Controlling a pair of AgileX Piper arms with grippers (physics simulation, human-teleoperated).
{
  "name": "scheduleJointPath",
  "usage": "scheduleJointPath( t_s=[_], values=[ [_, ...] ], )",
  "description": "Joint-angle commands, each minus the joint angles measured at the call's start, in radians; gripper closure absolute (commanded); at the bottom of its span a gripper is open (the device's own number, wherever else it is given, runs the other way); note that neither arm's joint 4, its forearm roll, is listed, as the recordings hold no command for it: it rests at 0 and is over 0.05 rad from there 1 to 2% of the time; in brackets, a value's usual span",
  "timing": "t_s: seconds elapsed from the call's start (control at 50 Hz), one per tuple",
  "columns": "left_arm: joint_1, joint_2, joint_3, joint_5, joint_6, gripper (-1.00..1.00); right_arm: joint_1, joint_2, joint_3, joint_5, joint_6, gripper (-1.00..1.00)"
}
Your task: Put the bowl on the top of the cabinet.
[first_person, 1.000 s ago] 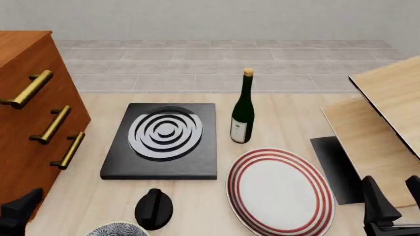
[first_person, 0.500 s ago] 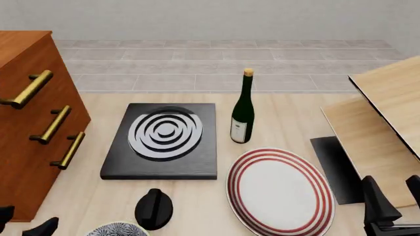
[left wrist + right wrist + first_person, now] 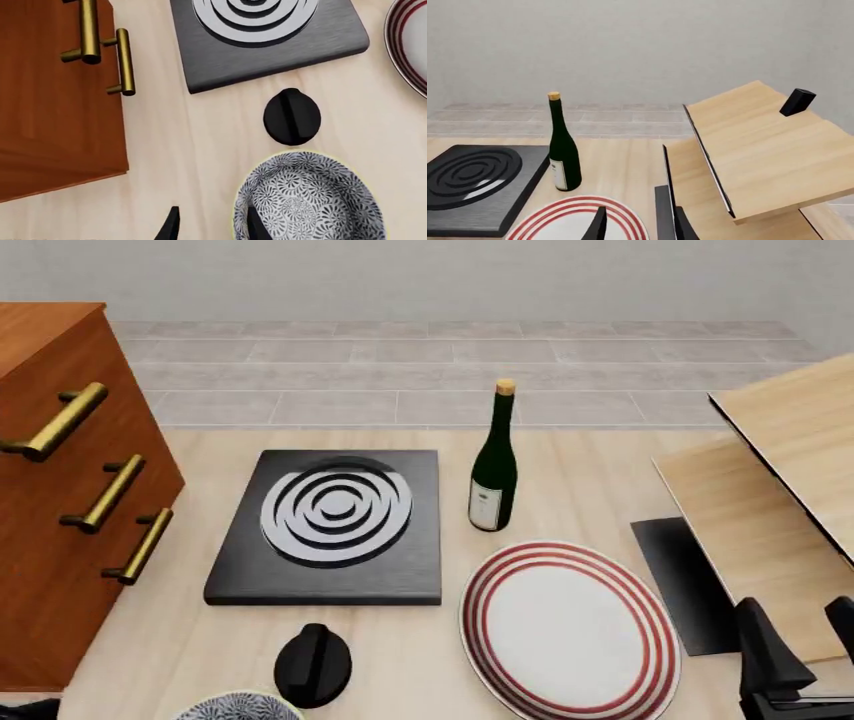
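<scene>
Bowl: white with dense black floral pattern and thin yellowish rim; seen at the bottom edge of the front view, left of centre, only its far rim in frame. It rests on the table, just beside a black oval knob.

Cabinet: reddish-brown wood with three brass bar handles; placed at the left of the front view, well apart from the bowl.

Left gripper: two dark fingertips are shown in the left wrist view, spread apart with nothing between them; one tip appears over the bowl's rim, the other over bare table. Contact with the rim cannot be determined.

Right gripper: fingers are parted and nothing is held; seen at the lower right corner of the front view.

Black slab with concentric grey rings: centre left of the front view.

Dark green bottle: upright, corked, with a pale label on which no writing can be read.

Red-ringed white plate: lower centre right.

Pale wood boards: right edge, slanted.
</scene>
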Motion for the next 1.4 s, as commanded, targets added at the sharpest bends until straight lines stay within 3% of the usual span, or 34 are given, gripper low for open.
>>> scheduleJointPath(
  t_s=[0.02, 0.52, 1.4],
  values=[
    [-0.035, -0.003, 0.056, 0.002, -0.026, -1.00, -0.001, -0.003, 0.000, 0.002, 0.000, -1.00],
    [-0.139, 0.027, 0.162, -0.053, -0.140, -1.00, -0.005, -0.004, 0.000, 0.001, -0.001, -1.00],
    [-0.246, 0.085, 0.310, -0.176, -0.272, -1.00, -0.010, -0.003, 0.001, -0.002, -0.002, -1.00]
  ],
)
